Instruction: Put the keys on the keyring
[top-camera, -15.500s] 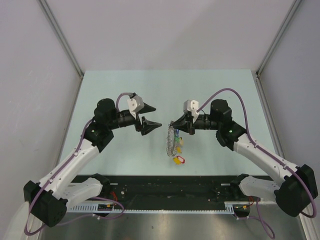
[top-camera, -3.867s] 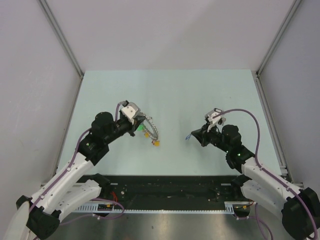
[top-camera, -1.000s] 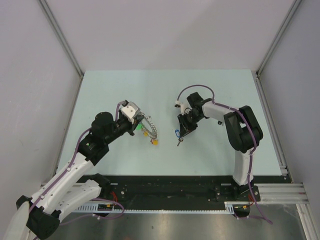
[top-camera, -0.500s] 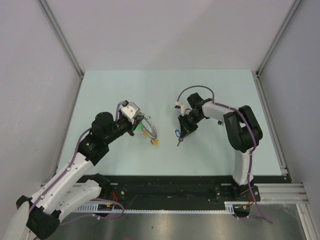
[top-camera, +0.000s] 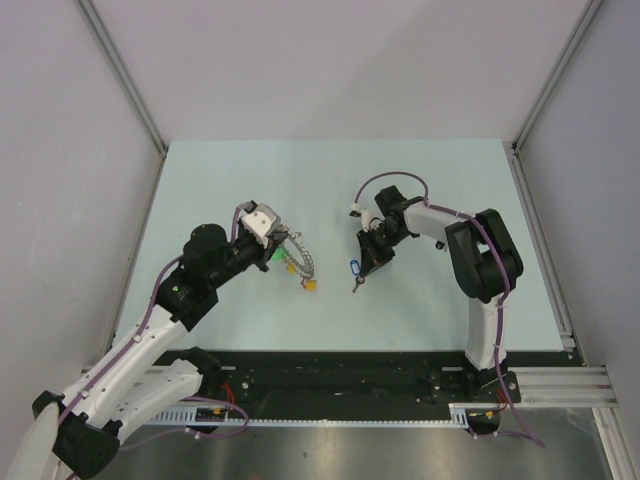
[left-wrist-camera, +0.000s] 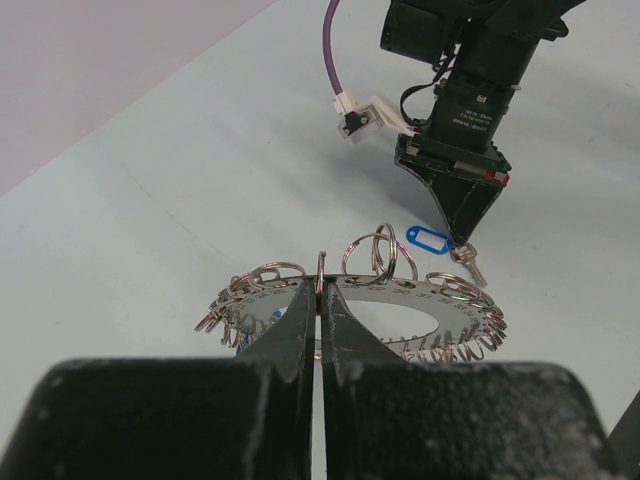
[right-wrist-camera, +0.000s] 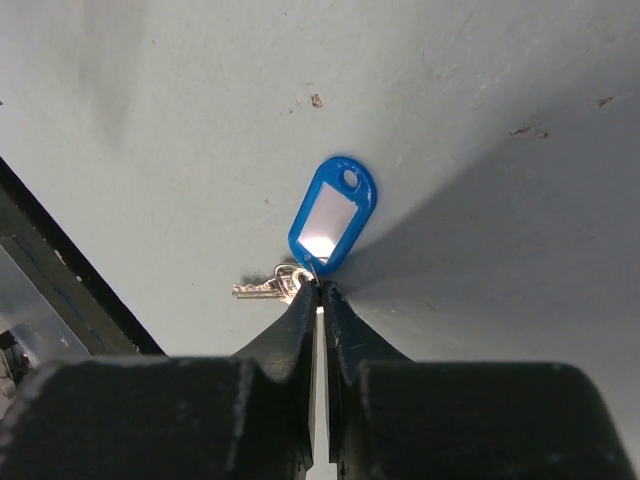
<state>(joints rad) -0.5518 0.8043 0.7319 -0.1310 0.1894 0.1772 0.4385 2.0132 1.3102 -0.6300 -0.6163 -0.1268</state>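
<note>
The right gripper (right-wrist-camera: 318, 290) is pinching shut on the key (right-wrist-camera: 262, 289) where it joins its blue tag (right-wrist-camera: 332, 215), both lying flat on the table (top-camera: 450, 180) — the left gripper (left-wrist-camera: 320, 292), clamping the keyring (left-wrist-camera: 440, 322), is holding it well apart to the key's left

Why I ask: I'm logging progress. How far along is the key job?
Done: the keyring already carries many keys and sits pinched in the shut left tool. In hand: the right tool is shut on the blue-tagged key down at the table, apart from the keyring. Left: bring that key over and thread it on.
</note>
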